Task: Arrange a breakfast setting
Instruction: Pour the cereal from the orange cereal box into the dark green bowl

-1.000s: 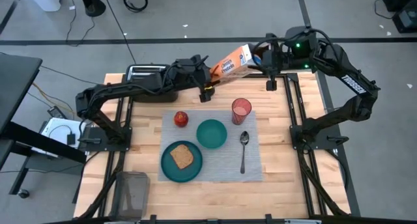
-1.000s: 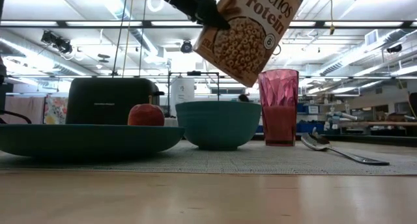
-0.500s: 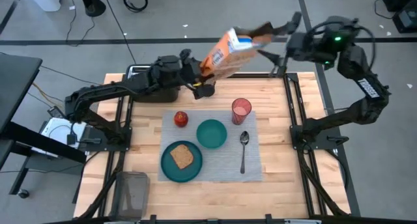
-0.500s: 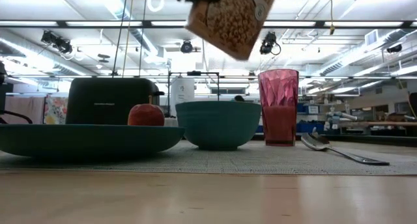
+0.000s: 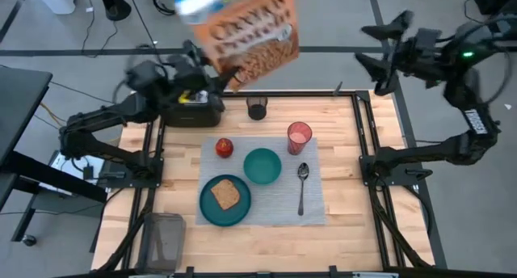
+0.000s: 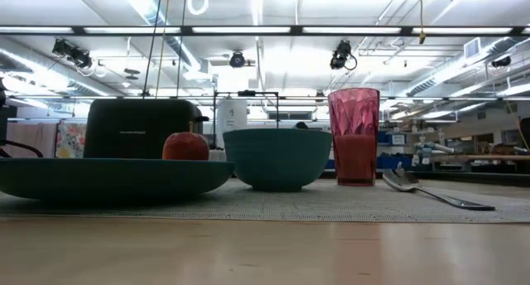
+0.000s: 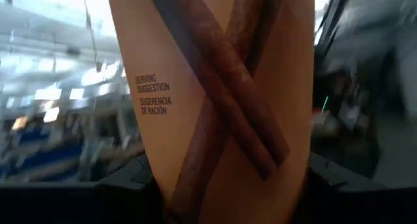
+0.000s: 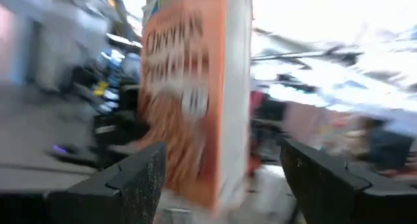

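The orange-yellow Cheerios box [image 5: 246,31] is raised high above the table's far edge, its front face turned up, with my left gripper [image 5: 220,74] shut on it. My right gripper [image 5: 374,45] hangs open beyond the far right corner, apart from the box [image 8: 195,100]. On the grey placemat [image 5: 311,205] rest the teal plate [image 5: 212,213] with the toast [image 5: 225,195], the teal bowl [image 5: 262,166], the red apple [image 5: 224,147], the pink cup [image 5: 299,136] and the spoon [image 5: 301,185]. My left gripper pinches the box between its two fingers at the box's lower end [image 5: 233,71], coming from the table's left. In the left wrist view a printed face [image 7: 215,107] fills the gap between the fingers [image 7: 127,185]. The box is lifted clear, far above the table.
The black toaster [image 5: 194,112] stands at the far left under my left arm. A small black cup [image 5: 257,110] sits at the far edge behind the placemat. A grey container [image 5: 164,239] lies at the near left corner. Bare wood shows to the right of the placemat.
My right gripper has opened, let go of the box's top end and drawn back toward the table's right edge. My left gripper has carried the box up and toward the left. The box has risen out of the low view and turned its front face up.
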